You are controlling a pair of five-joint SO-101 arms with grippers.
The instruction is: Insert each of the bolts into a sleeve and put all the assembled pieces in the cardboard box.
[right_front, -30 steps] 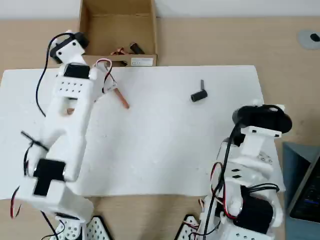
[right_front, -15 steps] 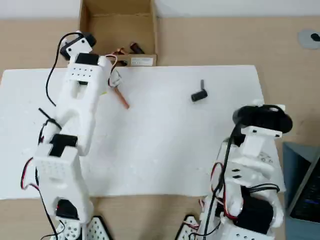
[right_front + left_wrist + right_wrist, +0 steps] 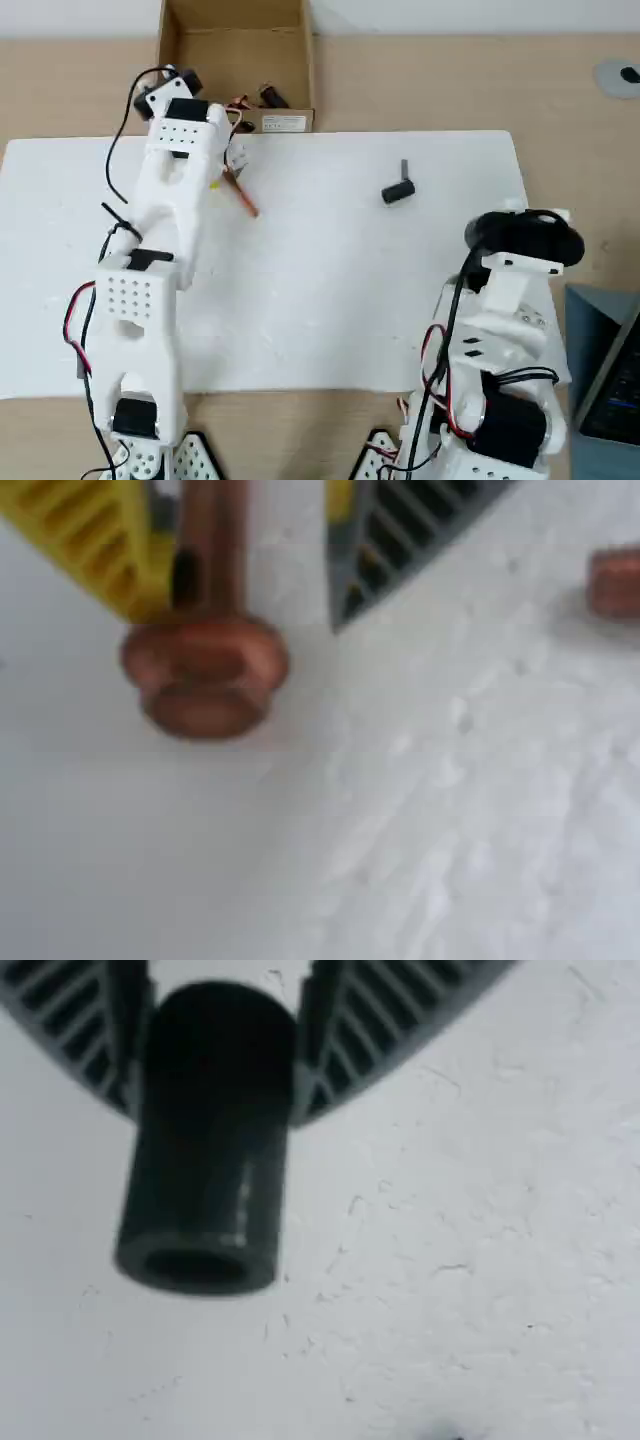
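White mat [image 3: 330, 300], cardboard box [image 3: 225, 60] on table [image 3: 450, 85]

A black sleeve [image 3: 200, 1190] is seen clamped in the right pincer [image 3: 220, 1040], its closed, rounded end set between the two dark ribbed fingers [image 3: 70, 1020], which are pressed against it on either side. The sleeve is a short cylinder with a smooth, faintly glossy wall, and its open end is turned away from the pincer, so that the dark bore is shown. A white surface [image 3: 480, 1260] is seen beneath, marked with small scratches and pits. Whether the sleeve's open end is touching the surface cannot be told.
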